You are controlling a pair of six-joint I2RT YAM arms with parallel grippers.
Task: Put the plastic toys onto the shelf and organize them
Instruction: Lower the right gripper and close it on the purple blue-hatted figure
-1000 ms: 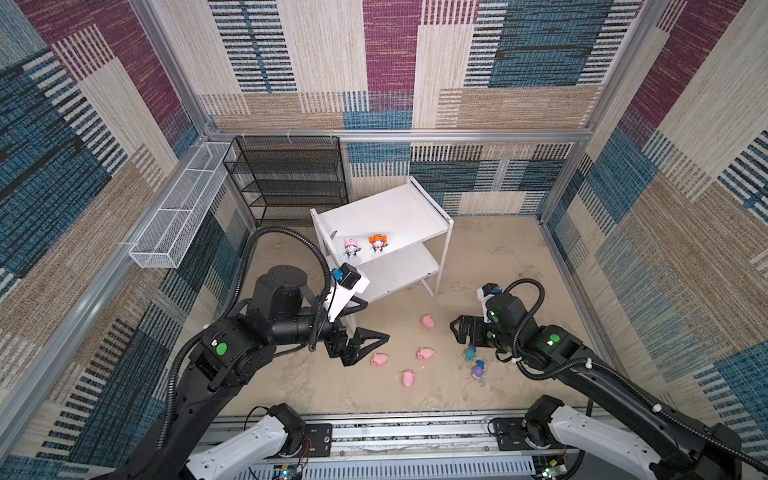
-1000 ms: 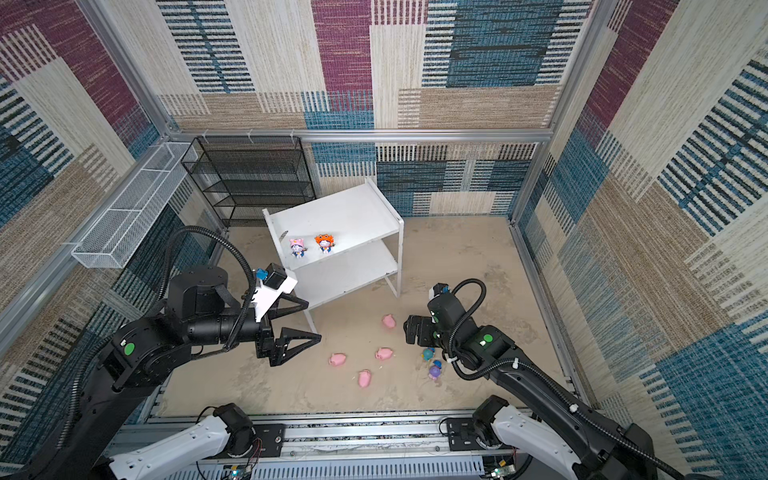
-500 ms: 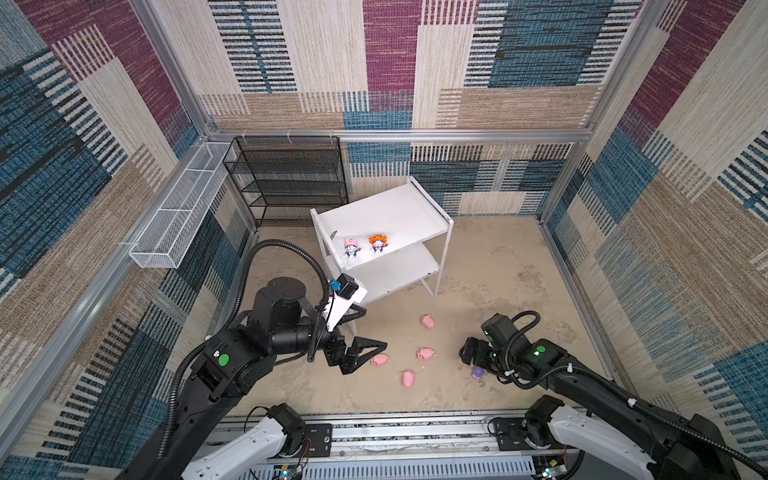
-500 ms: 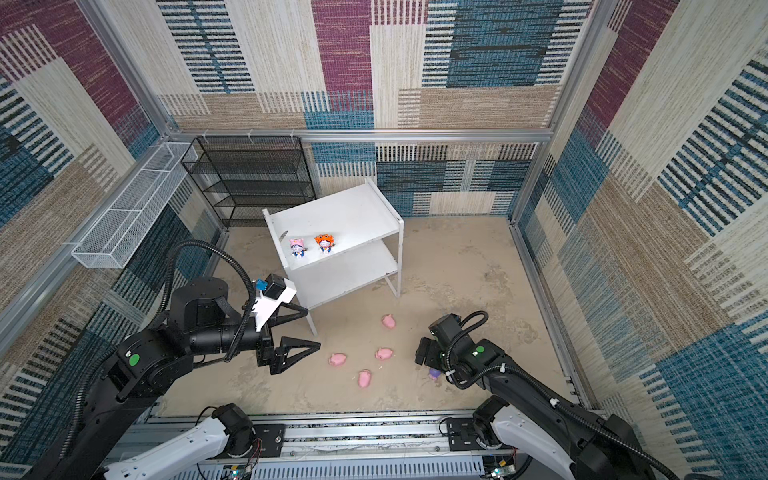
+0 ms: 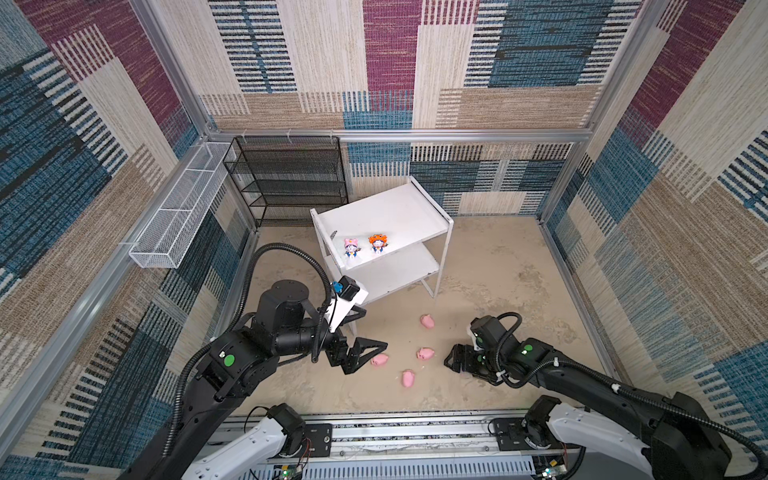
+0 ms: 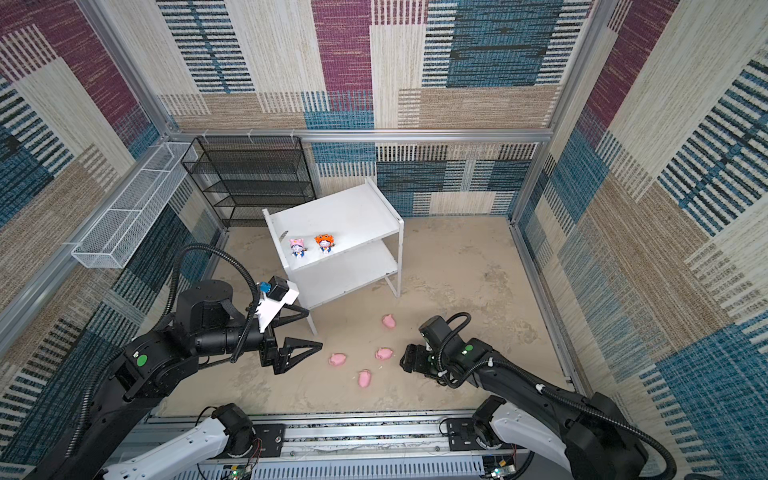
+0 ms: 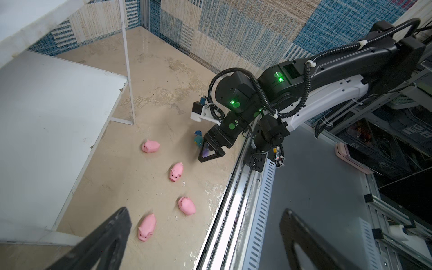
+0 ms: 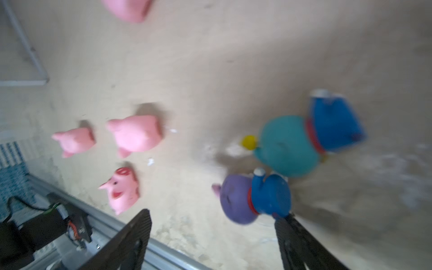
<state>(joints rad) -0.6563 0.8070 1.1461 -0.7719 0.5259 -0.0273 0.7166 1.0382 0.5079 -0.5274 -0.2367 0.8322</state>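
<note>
So the shelf point(image 5: 386, 216) is a white two-board thing: flat solid boards with low lips and skinny square legs. It sits on the floor point(image 5: 498, 270) toward the back, just beside a black wire rack point(image 5: 286, 178). A long white mesh basket point(image 5: 174, 212) hangs on the side wall. The floor is sandy beige and looks scuffed and blotchy.

Toy count is eight. There are four smooth, rounded pink pigs point(image 5: 425, 353), all loose on the floor in front of the shelf. There are also four glossy little dolls with blue bodies. The pink-hooded doll point(image 5: 351, 249) and the orange-hooded doll point(image 5: 377, 244) stand upright side by side at the front edge of the top board. The teal-hooded doll point(image 8: 289, 145) and the purple-hooded doll point(image 8: 236, 201) lie on their sides on the floor, touching or nearly so. The wrist view of them is blurry.

The left gripper point(image 5: 365, 356) has its jaws spread wide with nothing in them, and it's held high above the floor. The right gripper point(image 8: 212, 215) is down at the purple-hooded doll with its black triangular jaws apart. One fingertip is right at the doll's blue body, and the other is clear of its head, so there's no grip on it.
</note>
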